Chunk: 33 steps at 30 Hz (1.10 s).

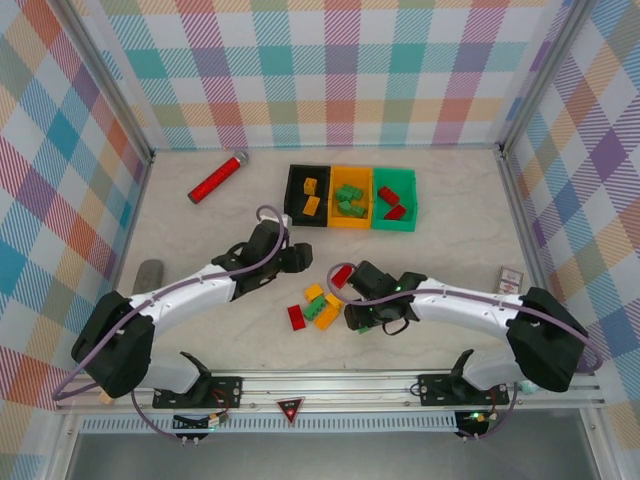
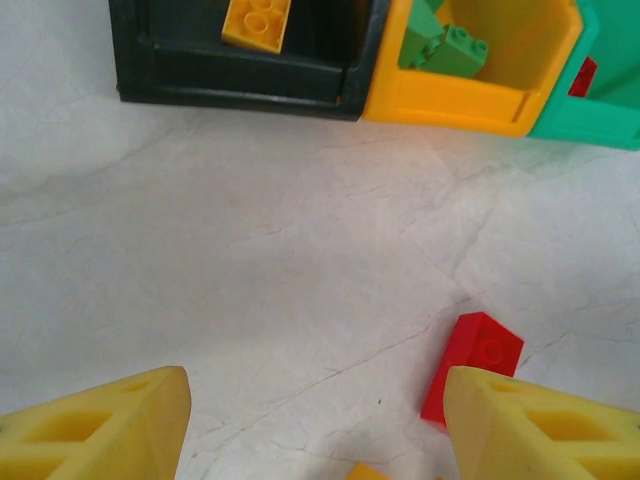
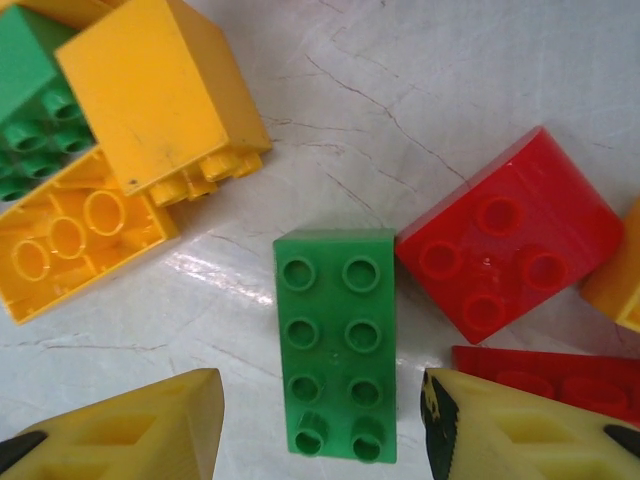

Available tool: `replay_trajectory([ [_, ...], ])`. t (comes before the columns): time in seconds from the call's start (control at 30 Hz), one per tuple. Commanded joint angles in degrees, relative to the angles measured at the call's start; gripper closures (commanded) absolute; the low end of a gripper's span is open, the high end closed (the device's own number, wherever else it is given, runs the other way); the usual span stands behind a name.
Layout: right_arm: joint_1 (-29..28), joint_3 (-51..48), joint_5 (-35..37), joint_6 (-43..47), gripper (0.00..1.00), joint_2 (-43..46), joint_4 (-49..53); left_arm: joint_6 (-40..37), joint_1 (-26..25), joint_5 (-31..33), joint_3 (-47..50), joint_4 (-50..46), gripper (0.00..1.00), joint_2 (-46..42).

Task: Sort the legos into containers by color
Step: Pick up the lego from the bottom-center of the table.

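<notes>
Bench (image 1: pixel 200 235): three joined bins sit at the middle of the far edge. The black bin (image 1: pixel 292 195) has two orange bricks in it, the orange bin (image 1: pixel 350 222) a few green ones, and the green bin (image 1: pixel 394 226) two red ones. So the colour scheme is set and each bin has been started.

I'd call the job about half done. A loose pile (image 1: pixel 318 308) of red, green and orange bricks lies by the middle of the near edge. A lone red brick (image 1: pixel 342 275) sits a bit further in, between my two tools. That leaves about ten bricks to move. A red cylinder (image 1: pixel 218 177) lies toward the far left corner; it is not part of the sort.

My left tool (image 2: pixel 315 425) is over bare bench in front of the bins, fingers wide apart with nothing between them. The lone red brick is just beside one finger; I can't tell whether they touch.

My right tool (image 3: pixel 320 430) is over the pile, part open and straddling a green brick (image 3: pixel 337 330) that lies flat, studs up. There is a gap on each side, narrower on one, so it isn't gripped yet. Another red brick (image 3: pixel 510 250) sits right against the green one's corner, and two orange bricks (image 3: pixel 160 95) are near on the other side. My guess is the next step is to close on the green brick and carry it to the orange bin, watching that crowding red one.
</notes>
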State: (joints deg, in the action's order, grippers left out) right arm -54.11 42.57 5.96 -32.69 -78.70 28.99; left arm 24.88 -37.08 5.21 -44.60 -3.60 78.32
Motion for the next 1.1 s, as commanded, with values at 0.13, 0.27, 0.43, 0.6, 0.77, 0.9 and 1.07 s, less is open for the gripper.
replay_trajectory([
  [0.13, -1.68, 3.07, 4.00, -1.33, 0.44, -4.89, 3.49, 1.72, -0.14, 0.66, 2.32, 2.98, 0.32, -1.10],
  [0.27, -2.83, 4.82, 5.53, -1.09, 0.45, -7.60, 4.16, 1.16, -0.19, 1.29, 1.98, 2.04, 0.32, -1.46],
  [0.43, -4.64, 6.80, 8.44, -1.68, 0.45, -10.77, 6.16, 0.90, -0.19, 1.41, 1.88, 1.68, 0.32, -1.53],
  [0.6, -5.06, 7.09, 9.49, -1.77, 0.47, -12.03, 6.43, 1.13, -0.19, 1.47, 2.37, 1.67, 0.32, -1.39],
  [0.77, -5.17, 7.36, 9.94, -1.82, 0.56, -11.72, 5.62, 1.21, -0.25, 1.84, 2.72, 1.54, 0.32, -1.89],
  [0.9, -5.20, 8.06, 9.74, -1.84, 0.61, -12.42, 5.27, 1.13, -0.19, 2.01, 2.68, 1.29, 0.32, -2.35],
  [1.07, -5.22, 8.32, 9.07, -2.17, 0.66, -10.92, 3.80, 1.06, -0.19, 1.97, 2.80, 0.66, 0.32, -2.91],
])
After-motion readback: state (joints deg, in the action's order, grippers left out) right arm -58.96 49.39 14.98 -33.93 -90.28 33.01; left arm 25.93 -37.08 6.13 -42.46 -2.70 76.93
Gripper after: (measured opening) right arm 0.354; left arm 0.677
